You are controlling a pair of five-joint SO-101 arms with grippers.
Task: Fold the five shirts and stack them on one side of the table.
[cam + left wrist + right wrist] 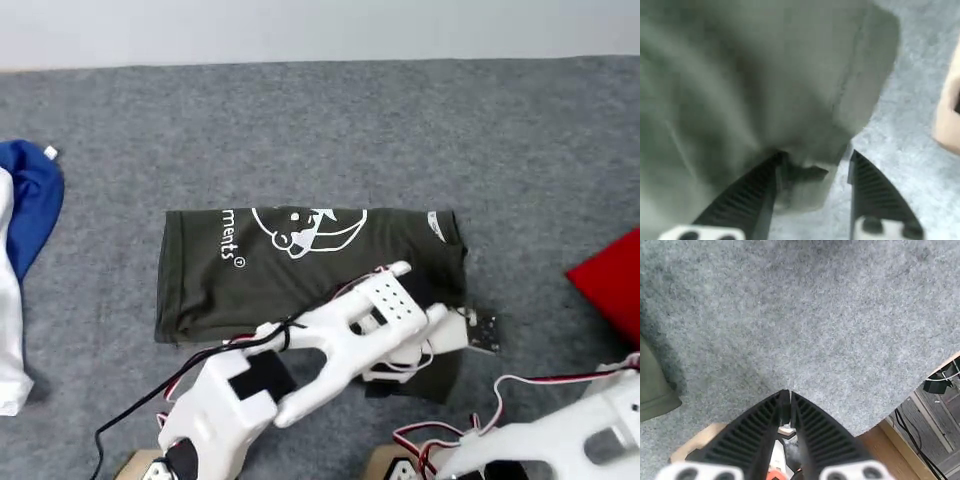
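Your left hand is the near one. It sits right at the green shirt, at the corner closest to the arms and toward the right side. Its two fingers are apart. A small bit of the cloth's edge pokes in between them, close to one finger, but it is not pinched yet. From that hand, nearly all of the shirt spreads away across the worktop. Its long way runs from side to side, with the white print on top. So I think the fold has to carry this corner over that long shape, and you need to close on the cloth first. Your right hand has its fingers pressed together with nothing in them. It hangs over bare worktop, with the shirt's edge just off to one side. A red shirt and a blue shirt lie at the two far sides
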